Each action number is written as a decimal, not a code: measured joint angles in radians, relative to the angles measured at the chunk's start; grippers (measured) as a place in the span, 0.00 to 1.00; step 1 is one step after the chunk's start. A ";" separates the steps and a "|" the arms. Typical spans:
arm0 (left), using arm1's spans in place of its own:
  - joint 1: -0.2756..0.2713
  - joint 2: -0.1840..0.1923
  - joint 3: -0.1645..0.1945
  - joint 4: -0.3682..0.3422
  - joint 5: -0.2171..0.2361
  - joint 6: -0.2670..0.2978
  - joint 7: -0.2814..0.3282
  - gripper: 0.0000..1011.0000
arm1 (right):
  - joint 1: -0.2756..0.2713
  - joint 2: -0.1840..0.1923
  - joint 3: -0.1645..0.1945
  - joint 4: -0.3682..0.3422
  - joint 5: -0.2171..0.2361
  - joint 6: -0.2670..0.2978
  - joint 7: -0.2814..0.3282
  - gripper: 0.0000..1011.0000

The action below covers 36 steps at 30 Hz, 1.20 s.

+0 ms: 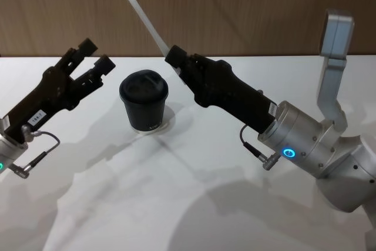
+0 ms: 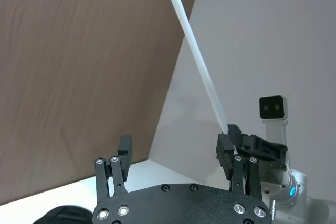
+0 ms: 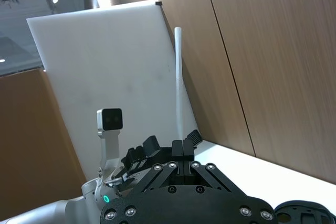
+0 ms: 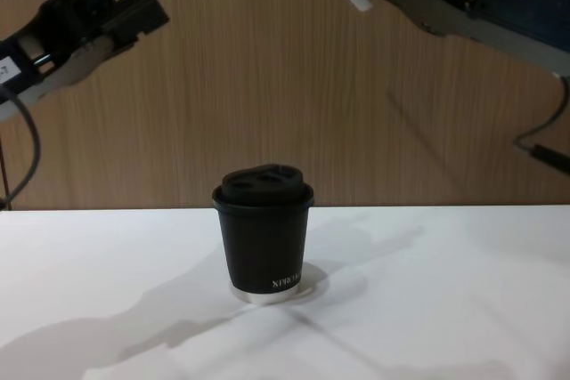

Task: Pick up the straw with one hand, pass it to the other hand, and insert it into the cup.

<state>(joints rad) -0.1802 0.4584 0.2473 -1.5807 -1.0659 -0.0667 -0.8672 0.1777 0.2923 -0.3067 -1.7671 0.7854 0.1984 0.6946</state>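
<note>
above white table [image 1: 176,204], up right of lidded black paper cup [image 1: 144,107]: right gripper [image 1: 174,57] clamped on white straw [image 1: 141,16]. left gripper [image 1: 97,55] hangs left of cup, fingers apart.

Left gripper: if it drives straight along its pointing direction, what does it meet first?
Likely the straw, held in the right gripper: it stands just beyond one finger of the open left gripper. The gap between the fingers faces bare wall. Depth is unclear.
</note>
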 joint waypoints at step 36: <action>-0.147 -0.075 0.094 0.117 -0.038 -0.013 -0.086 0.99 | 0.000 0.000 0.000 0.000 0.000 0.000 0.000 0.00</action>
<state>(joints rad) -0.3275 0.3837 0.3417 -1.4640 -1.1040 -0.0797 -0.9531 0.1777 0.2924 -0.3067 -1.7671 0.7853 0.1983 0.6947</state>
